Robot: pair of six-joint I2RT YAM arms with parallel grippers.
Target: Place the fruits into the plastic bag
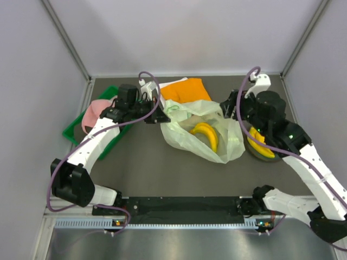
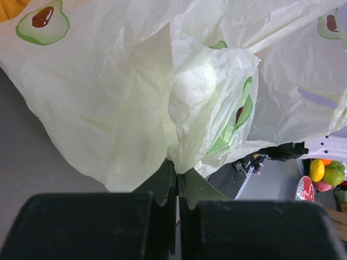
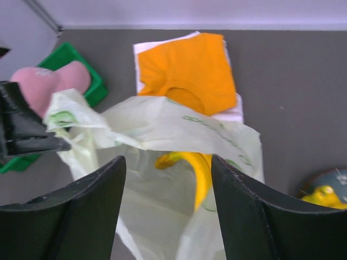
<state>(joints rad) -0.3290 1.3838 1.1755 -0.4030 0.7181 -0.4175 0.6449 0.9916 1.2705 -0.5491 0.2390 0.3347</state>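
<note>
Presently we list: left gripper point(image 2: 177, 181) pinching plastic bag point(image 1: 179, 136) rim; right gripper point(image 3: 167, 168) jaws apart above bag; banana bunch point(image 1: 207, 134) inside.

The plastic bag point(image 1: 181, 135) is seen to be a translucent pale green, printed with avocado halves in green with dark brown stones. Bright yellow is shown by the bananas point(image 1: 208, 132) inside it and by the second bunch point(image 1: 257, 138) on the blue-grey plate point(image 1: 267, 156). An orange cloth point(image 1: 186, 90), a green tray point(image 1: 73, 132), a pink object point(image 1: 95, 112) and a dark grey table point(image 1: 152, 168) are also seen.
</note>
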